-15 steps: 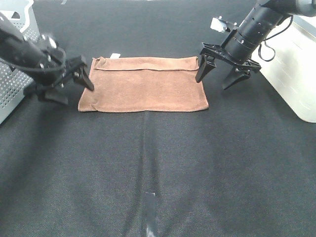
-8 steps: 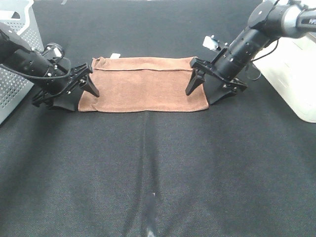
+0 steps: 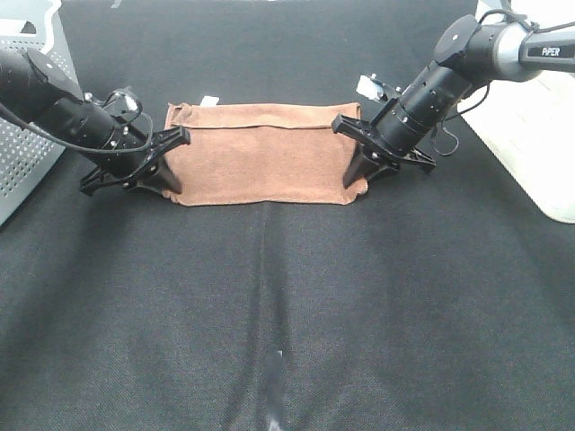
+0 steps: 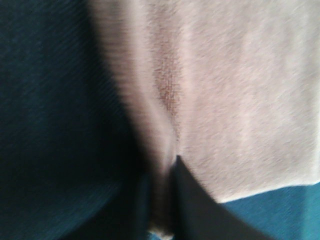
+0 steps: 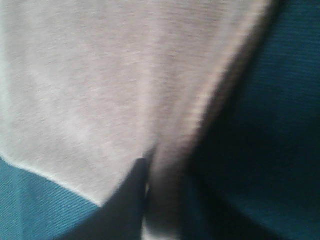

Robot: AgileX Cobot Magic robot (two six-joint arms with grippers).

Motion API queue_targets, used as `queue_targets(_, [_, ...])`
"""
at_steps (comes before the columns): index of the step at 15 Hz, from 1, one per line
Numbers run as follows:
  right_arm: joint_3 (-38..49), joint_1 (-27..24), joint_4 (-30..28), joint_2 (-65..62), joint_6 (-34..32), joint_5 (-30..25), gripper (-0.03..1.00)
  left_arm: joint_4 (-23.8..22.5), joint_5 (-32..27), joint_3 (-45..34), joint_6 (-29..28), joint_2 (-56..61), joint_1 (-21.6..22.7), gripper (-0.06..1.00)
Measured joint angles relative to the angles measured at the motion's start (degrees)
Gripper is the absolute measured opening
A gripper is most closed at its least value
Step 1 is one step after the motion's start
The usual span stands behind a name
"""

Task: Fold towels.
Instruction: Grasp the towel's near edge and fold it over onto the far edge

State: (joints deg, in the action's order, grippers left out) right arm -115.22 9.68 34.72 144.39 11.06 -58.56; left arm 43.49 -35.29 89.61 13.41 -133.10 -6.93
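Black cloth worktop [image 3: 287, 314] carries everything. Towel [image 3: 265, 153] lies flat on it btwn your two sets of fingers, long axis running straight from the left fingers [image 3: 167, 178] to the right fingers [image 3: 354, 172], short ends facing one arm each. It's reddish-brown terry w/ a folded-over band and hem line along the side farther from the fingertips.

Containers: white perforated basket [image 3: 27, 90] sits beyond the left arm, outboard of the left fingers. White bin [image 3: 539, 135] sits outboard of the right fingers. Can't see inside either one.

Left fingers [image 4: 200, 215] are down on the worktop at the towel's left short end, near corner, pinched together w/ a raised ridge of cloth [image 4: 162, 150] btwn them. Right fingers [image 5: 130, 195] do the same at the opposite short end, closed on a ridge of towel [image 5: 170, 165]. Both near corners look pulled inward and bunched.

Small white tag [image 3: 209, 101] pokes out at the far edge, nearer the left fingers than the right.
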Motion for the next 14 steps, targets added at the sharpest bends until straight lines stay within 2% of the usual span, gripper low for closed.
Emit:
queue_targets(1, [0.00, 0.00, -0.57, 0.00, -1.03, 0.00, 0.03, -0.92, -0.69, 0.00, 0.00, -0.06, 0.00, 0.03])
queue_targets(2, [0.00, 0.00, -0.57, -0.06, -1.20, -0.11, 0.00, -1.60, -1.38, 0.06, 0.00, -0.06, 0.00, 0.02])
queue_targets(6, [2.23, 0.00, -1.72, -4.18, -1.60, -3.27, 0.00, -5.39, -8.19, 0.06, 0.00, 4.35, 2.18, 0.02])
queue_targets(8, [8.77, 0.06, -1.55, -7.62, -1.55, -2.64, 0.00, -8.82, -10.66, -1.95, -0.11, 7.51, 2.58, 0.02])
queue_targets(10, [17.70, 0.17, -0.74, -10.94, -0.86, -0.52, 0.00, -9.74, -10.83, -8.42, -0.29, 10.71, 1.60, 0.02])
queue_targets(13, [34.55, 0.17, 2.46, -19.14, 2.64, 5.79, 0.00, -9.80, -7.51, -18.91, -0.11, 15.01, -0.74, 0.02])
queue_targets(14, [37.01, 0.17, 3.44, -20.74, 3.84, 6.53, 0.00, -9.80, -6.53, -21.83, 0.00, 16.27, -1.09, 0.02])
